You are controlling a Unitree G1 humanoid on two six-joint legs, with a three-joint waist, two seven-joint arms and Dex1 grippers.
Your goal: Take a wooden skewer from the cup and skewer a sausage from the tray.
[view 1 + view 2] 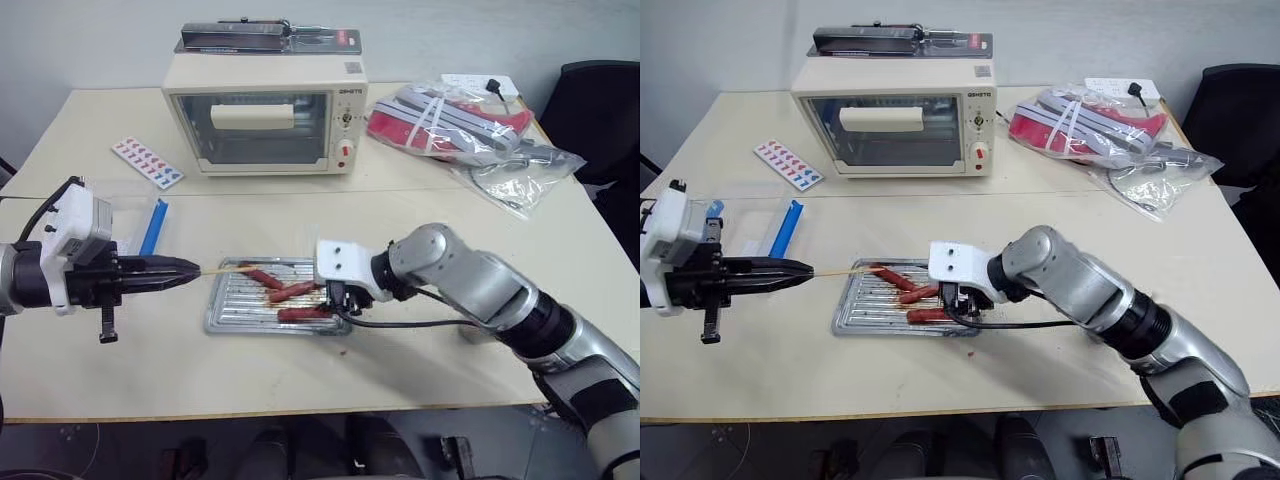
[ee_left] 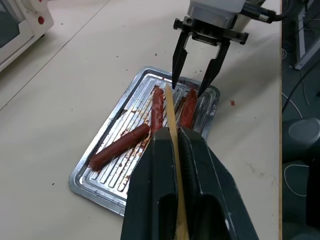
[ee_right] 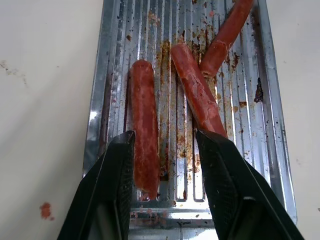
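2 claws: left claw (image 1: 190, 268) pinches skewer (image 1: 222, 268); right claw (image 3: 165, 150) part-open over sausage (image 3: 144, 125).

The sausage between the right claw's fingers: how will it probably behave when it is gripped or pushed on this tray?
The sausage is round and lies along the ribs of the tray, so a sideways push may roll it. Greasy smears on the tray suggest it could slip between the fingers. A neighbouring sausage shows cracked skin, so a hard squeeze may split it.
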